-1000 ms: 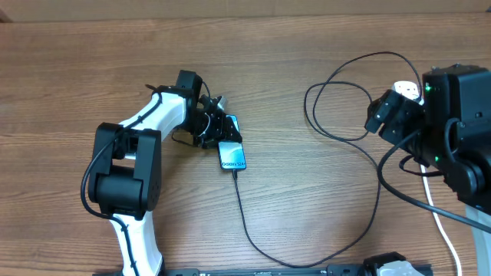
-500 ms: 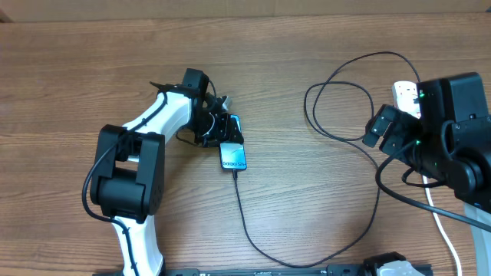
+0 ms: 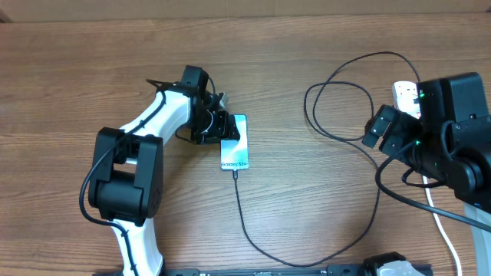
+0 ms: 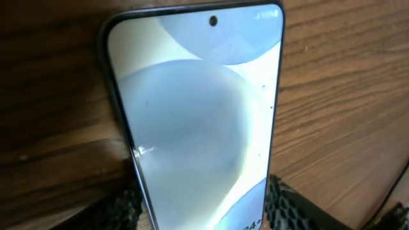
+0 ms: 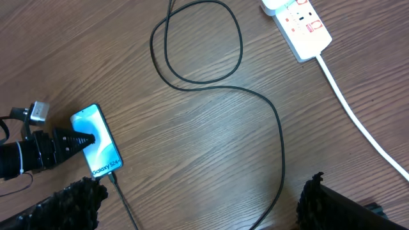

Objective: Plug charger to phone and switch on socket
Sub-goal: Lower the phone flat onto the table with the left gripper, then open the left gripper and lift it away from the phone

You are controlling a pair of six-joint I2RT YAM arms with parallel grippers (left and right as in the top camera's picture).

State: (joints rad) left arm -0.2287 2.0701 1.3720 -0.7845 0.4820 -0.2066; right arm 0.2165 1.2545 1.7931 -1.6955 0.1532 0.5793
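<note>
Right arm's backed off the socket (image 3: 404,92) since a second ago, and the left gripper (image 3: 222,132) has uncovered more of the phone (image 3: 234,144). Socket's at the desk's (image 3: 77,61) far-right edge, lengthwise roughly far-to-near, just past the right gripper (image 5: 199,191), which is wide open and empty, so that arm's nearer. Left fingers straddle the phone mid-desk; can't tell if they're pinching. Charger (image 3: 247,226) tip looks seated.

Your open lane: bare bench (image 3: 307,192) right of phone (image 3: 234,143). Left arm (image 3: 165,115) blocks phone's left side. Charger cable (image 5: 282,153) trails off phone's lower end and loops before socket (image 5: 297,25); right arm (image 3: 453,130) overhangs socket.
</note>
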